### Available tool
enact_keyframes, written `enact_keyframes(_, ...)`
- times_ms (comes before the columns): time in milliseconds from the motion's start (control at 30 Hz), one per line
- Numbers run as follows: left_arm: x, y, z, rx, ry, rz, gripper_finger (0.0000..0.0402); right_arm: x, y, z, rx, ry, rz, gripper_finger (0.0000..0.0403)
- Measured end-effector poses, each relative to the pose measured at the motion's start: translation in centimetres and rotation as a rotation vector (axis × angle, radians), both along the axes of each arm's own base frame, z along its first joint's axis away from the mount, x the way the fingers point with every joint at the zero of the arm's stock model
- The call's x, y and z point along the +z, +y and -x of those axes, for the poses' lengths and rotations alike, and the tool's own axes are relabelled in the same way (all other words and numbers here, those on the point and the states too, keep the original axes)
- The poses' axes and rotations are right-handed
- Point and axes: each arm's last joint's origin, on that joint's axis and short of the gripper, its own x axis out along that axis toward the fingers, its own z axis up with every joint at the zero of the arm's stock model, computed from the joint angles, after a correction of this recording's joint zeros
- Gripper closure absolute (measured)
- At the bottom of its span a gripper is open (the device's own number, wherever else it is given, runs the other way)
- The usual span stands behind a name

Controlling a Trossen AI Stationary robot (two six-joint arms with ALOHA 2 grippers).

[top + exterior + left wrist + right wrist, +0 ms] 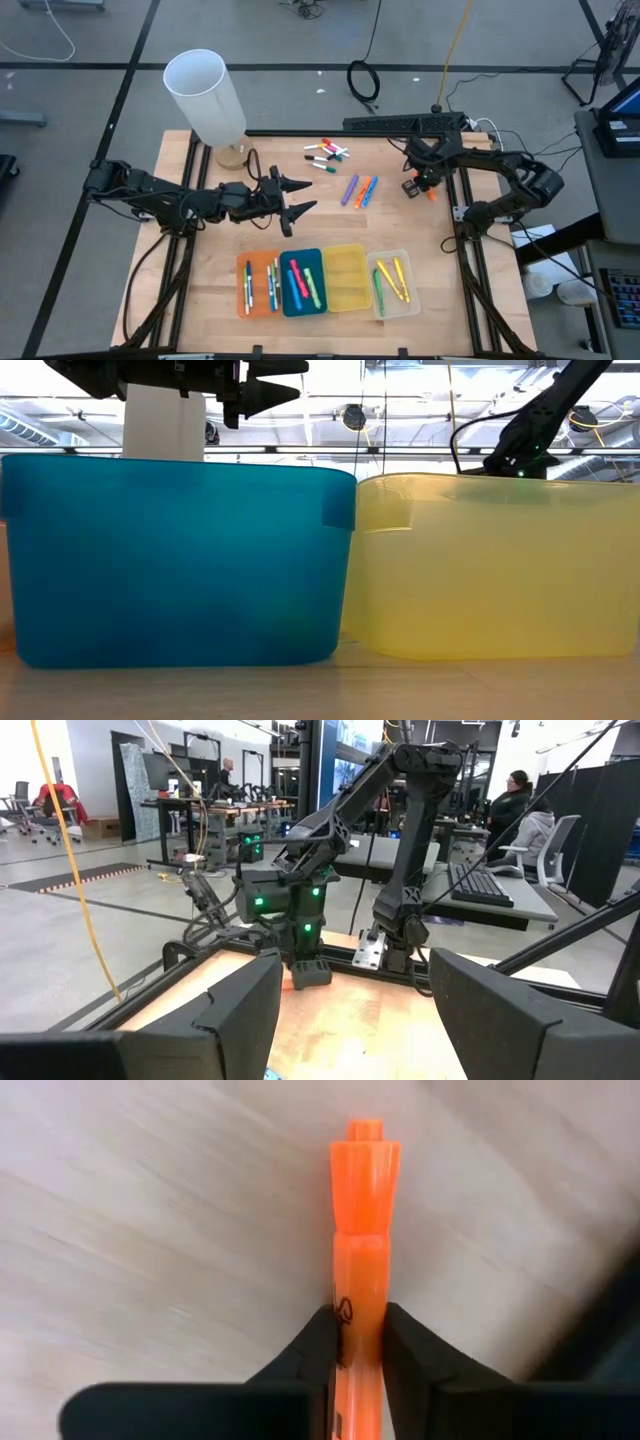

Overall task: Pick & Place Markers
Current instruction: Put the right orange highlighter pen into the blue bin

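Note:
My right gripper [362, 1342] points down at the table's far right, shut on an orange marker [364, 1230] whose cap [365, 1168] sticks out past the fingers; the marker's orange end [432, 195] shows beside the gripper [421, 186]. Loose markers lie on the wood: a white-bodied cluster [328, 152] and a purple, orange and blue group [358, 190]. My left gripper [296, 197] hangs open and level above the table's middle, holding nothing. My right gripper pinches the orange marker's barrel [362, 1315], just behind the cap, between its two fingers [322, 1342]. The fingers come from above, pointing down, and lie across the marker. The marker stays level along the wood; whether it is lifted off the table I cannot tell.
Along the near edge stand an orange tray [262, 283], a blue tray [303, 282], a yellow tray [346, 277] and a clear tray [395, 283], three of them with markers inside. A white cylinder [205, 95] stands at the far left corner. People sit beyond the table.

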Motion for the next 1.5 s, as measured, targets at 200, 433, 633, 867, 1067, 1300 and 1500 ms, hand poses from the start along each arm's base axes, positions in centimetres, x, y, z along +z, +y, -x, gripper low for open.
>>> enact_keyframes(200, 0.0, 0.0, 0.0, 0.000, 0.001, -0.004, 0.0144, 2.2, 0.1, -1.9, 0.115, -0.198, 0.119, 0.0361)
enact_keyframes(433, 0.0, 0.1, 0.0, 0.002, 0.006, -0.007, 0.0144, 7.1, 2.2, -5.5, 0.354, -0.749, 0.286, 0.0361)
enact_keyframes(633, -0.6, 0.1, -0.3, -0.075, 0.049, -0.015, 0.0144, 9.3, 6.8, -8.4, 0.617, -1.111, 0.422, 0.0361)
enact_keyframes(867, -2.7, 0.1, -1.8, -0.108, 0.083, -0.126, 0.0144, 10.2, 13.2, -10.1, 0.935, -1.497, 0.556, 0.0361)
enact_keyframes(1067, -3.7, 0.3, -4.0, -0.160, 0.069, -0.130, 0.0144, 10.2, 16.4, -10.6, 1.022, -1.507, 0.715, 0.0361)
enact_keyframes(1300, -4.3, -0.1, -7.7, -0.255, 0.079, -0.127, 0.0144, 10.1, 17.0, -10.6, 1.016, -1.480, 0.755, 0.0361)
enact_keyframes(1500, -5.3, -0.4, -9.8, -0.336, 0.093, -0.124, 0.0144, 10.2, 17.0, -10.6, 1.014, -1.481, 0.754, 0.0361)
